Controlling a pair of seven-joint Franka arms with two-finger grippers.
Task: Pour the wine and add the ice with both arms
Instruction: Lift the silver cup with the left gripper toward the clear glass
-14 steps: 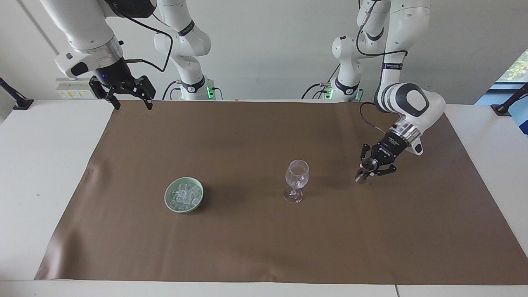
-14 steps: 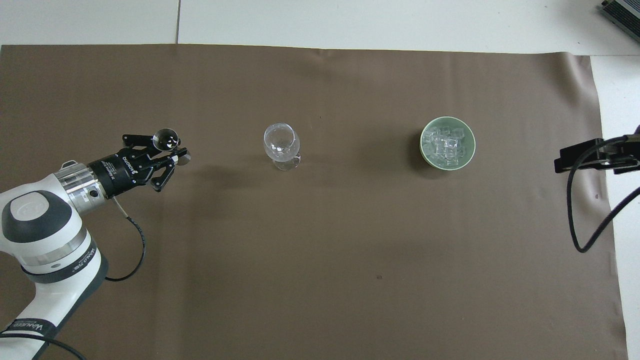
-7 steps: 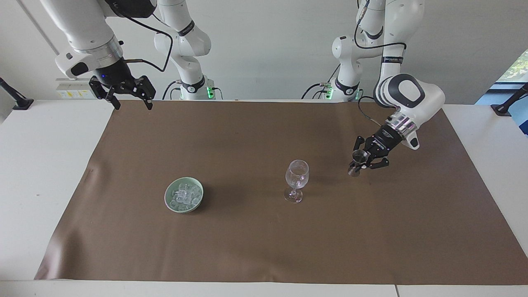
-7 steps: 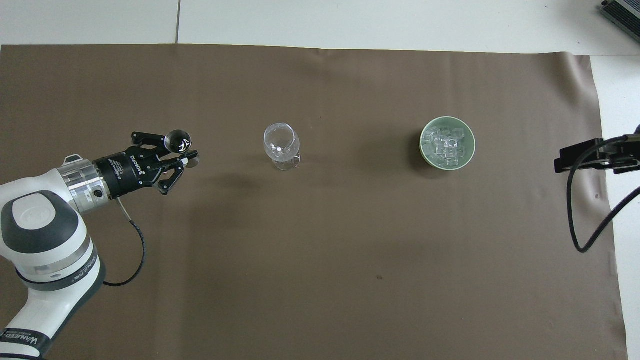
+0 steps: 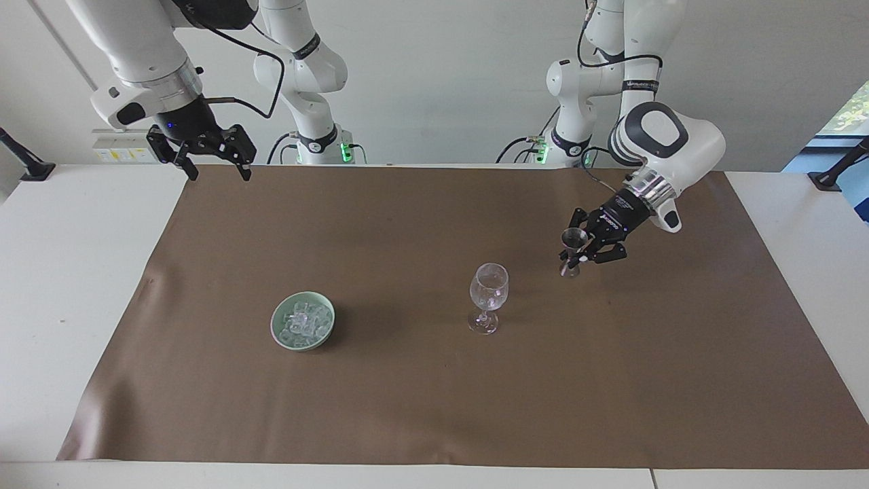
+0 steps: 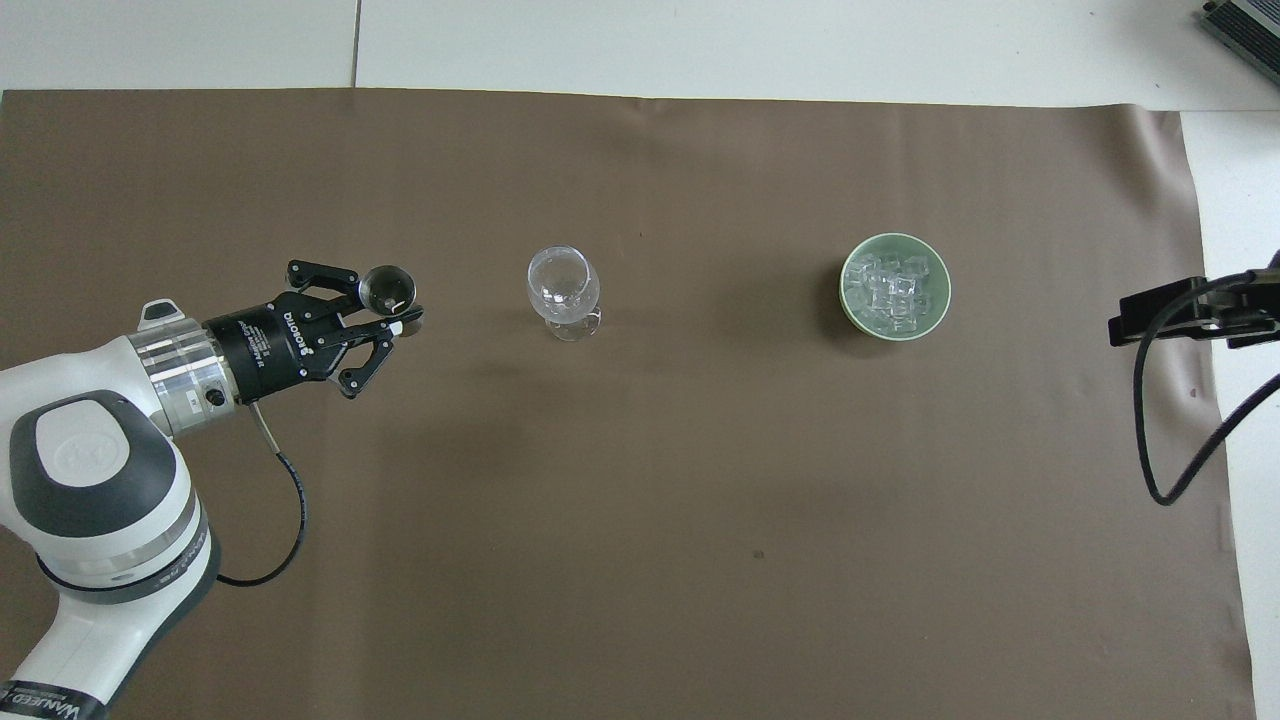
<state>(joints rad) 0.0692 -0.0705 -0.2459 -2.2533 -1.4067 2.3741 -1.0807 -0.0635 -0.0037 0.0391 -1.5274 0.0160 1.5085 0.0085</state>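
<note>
The wine shows only as a small dark metal jigger (image 5: 574, 238) (image 6: 384, 287). My left gripper (image 5: 577, 253) (image 6: 396, 317) is shut on the jigger's waist and holds it upright in the air. It is over the brown mat, beside the clear stemmed glass (image 5: 489, 293) (image 6: 563, 284) toward the left arm's end. The glass stands upright mid-table. Ice (image 5: 303, 320) (image 6: 890, 293) lies heaped in a pale green bowl (image 5: 299, 344) (image 6: 845, 300) toward the right arm's end. My right gripper (image 5: 214, 166) (image 6: 1180, 312) waits open and raised over the mat's side edge.
A brown mat (image 5: 407, 407) covers most of the white table (image 5: 68, 272). A black cable (image 6: 1150, 430) hangs from the right arm over the mat's edge. Black clamp stands (image 5: 24, 163) sit at the table's ends.
My left gripper has lifted the jigger higher and carried it closer to the stemmed glass. The right arm has not moved.
</note>
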